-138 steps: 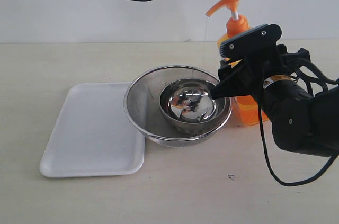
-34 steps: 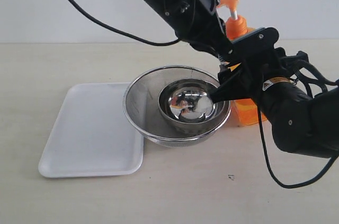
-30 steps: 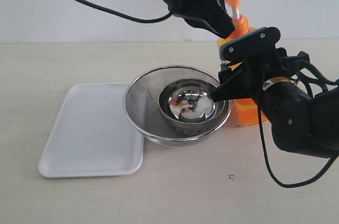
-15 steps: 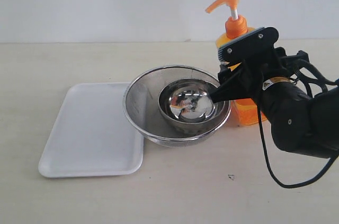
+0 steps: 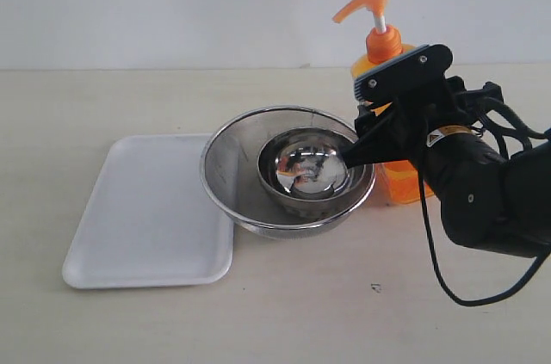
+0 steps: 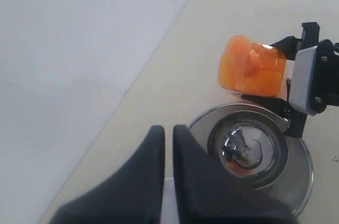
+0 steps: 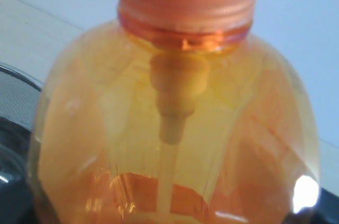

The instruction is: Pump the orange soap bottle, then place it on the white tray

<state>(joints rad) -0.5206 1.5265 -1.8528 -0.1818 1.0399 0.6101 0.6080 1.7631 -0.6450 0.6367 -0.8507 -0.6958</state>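
Right gripper [image 5: 372,119] clamped on soap bottle [image 5: 398,182] upper body, right of frame; tall, slick, squashy plastic, likely part-full and tippy, so hold flat sides firmly, lift upright.

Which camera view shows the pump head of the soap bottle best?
The exterior view: the pump head stands in side profile, spout and white stem clear. The left wrist view sees it from above, blurred against the bottle. The right wrist view shows only the collar and body, not the head.
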